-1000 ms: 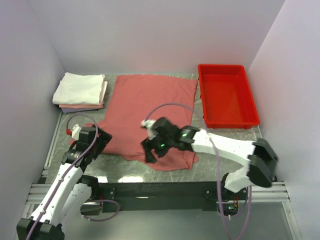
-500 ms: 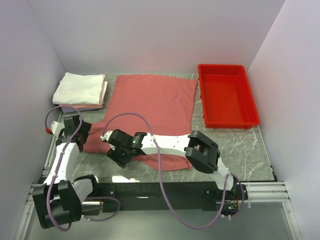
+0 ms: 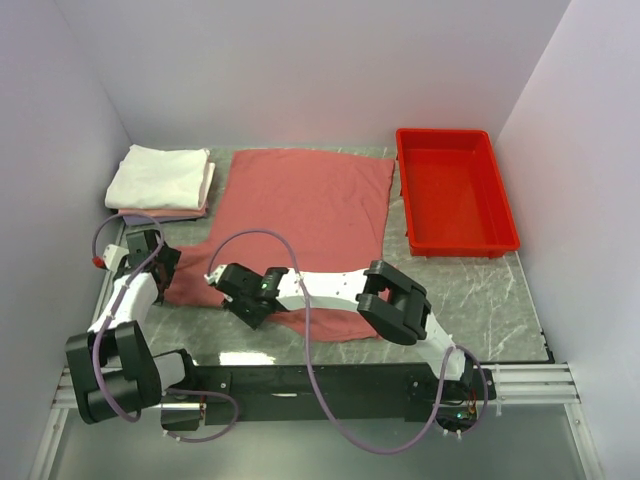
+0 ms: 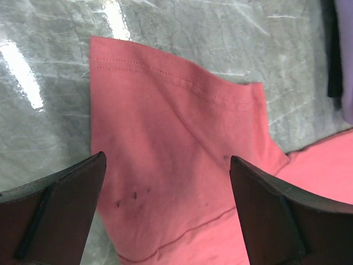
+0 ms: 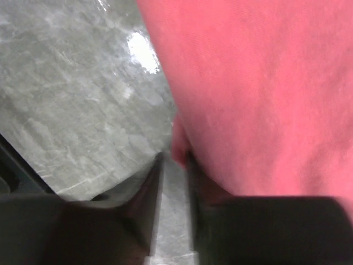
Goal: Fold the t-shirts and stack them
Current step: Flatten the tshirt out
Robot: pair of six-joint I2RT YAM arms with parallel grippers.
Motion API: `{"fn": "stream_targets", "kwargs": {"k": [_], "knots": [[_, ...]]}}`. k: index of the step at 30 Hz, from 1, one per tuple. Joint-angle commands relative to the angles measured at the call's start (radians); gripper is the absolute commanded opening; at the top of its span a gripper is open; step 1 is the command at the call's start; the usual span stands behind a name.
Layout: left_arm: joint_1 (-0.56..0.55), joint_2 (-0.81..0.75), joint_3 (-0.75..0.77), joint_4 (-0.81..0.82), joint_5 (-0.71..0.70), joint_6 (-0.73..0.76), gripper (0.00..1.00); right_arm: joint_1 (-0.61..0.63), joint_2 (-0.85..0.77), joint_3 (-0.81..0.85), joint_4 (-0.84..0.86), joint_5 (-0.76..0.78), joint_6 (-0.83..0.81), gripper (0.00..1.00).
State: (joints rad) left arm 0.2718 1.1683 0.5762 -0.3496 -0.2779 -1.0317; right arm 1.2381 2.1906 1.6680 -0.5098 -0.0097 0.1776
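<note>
Lying near-to-far (sleeve end near), salmon shirt (image 3: 310,205); left pincer (image 4: 166,160) spread; right pincer (image 5: 175,158) grip unclear.

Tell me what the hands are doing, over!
Left gripper open over sleeve. Right gripper pinches near shoulder of salmon-red cotton t-shirt. Folded white shirt stack, red plastic tray: aside.

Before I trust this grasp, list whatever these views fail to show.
- Right wrist view: whether the right gripper has pinched the salmon t-shirt; too close and blurred.
- Top view: its fingertips, hidden under its own wrist.
- Top view: the shirt count in the folded stack; the white top one covers the rest.
- Left wrist view: the sleeve, its lower part cut off by the frame edge and the open left gripper.
</note>
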Motion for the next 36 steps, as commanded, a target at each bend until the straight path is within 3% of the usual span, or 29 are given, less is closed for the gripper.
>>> {"fn": "stream_targets", "kwargs": {"k": [1, 2, 3, 4, 8, 17, 24, 29, 30, 32, 33, 36], "knots": [[0.006, 0.031, 0.007, 0.049, 0.000, 0.032, 0.99, 0.000, -0.022, -0.060, -0.012, 0.008, 0.031, 0.26], [0.007, 0.043, 0.008, 0.049, -0.006, 0.033, 0.99, 0.000, -0.025, -0.059, -0.015, 0.008, 0.034, 0.18], [0.007, 0.050, 0.016, 0.050, -0.007, 0.035, 1.00, 0.000, -0.028, -0.056, -0.016, 0.025, 0.039, 0.04], [0.010, 0.056, 0.019, 0.049, -0.010, 0.038, 1.00, 0.000, -0.034, -0.059, -0.012, 0.028, 0.040, 0.00], [0.015, 0.088, 0.027, 0.057, -0.018, 0.047, 0.99, 0.000, -0.115, -0.074, -0.006, -0.022, 0.040, 0.00], [0.033, 0.154, 0.068, 0.052, -0.040, 0.071, 1.00, 0.000, -0.284, -0.194, 0.045, -0.299, 0.017, 0.00], [0.047, 0.163, 0.065, 0.050, -0.034, 0.081, 1.00, 0.011, -0.230, -0.194, 0.066, -0.406, 0.013, 0.00], [0.052, 0.139, 0.076, 0.029, -0.047, 0.078, 0.99, 0.034, -0.140, -0.084, 0.056, -0.490, 0.007, 0.01], [0.053, 0.131, 0.082, 0.014, -0.049, 0.076, 0.99, 0.037, -0.129, -0.058, 0.031, -0.487, -0.009, 0.09], [0.053, 0.107, 0.094, 0.005, -0.041, 0.078, 0.99, 0.041, -0.124, -0.022, -0.004, -0.469, -0.009, 0.16], [0.053, 0.097, 0.099, -0.003, -0.009, 0.078, 0.99, 0.038, -0.133, -0.024, -0.009, -0.457, -0.004, 0.37], [0.055, 0.036, 0.106, -0.020, 0.049, 0.062, 0.99, 0.032, -0.210, -0.057, -0.004, -0.383, 0.022, 0.66]]}}
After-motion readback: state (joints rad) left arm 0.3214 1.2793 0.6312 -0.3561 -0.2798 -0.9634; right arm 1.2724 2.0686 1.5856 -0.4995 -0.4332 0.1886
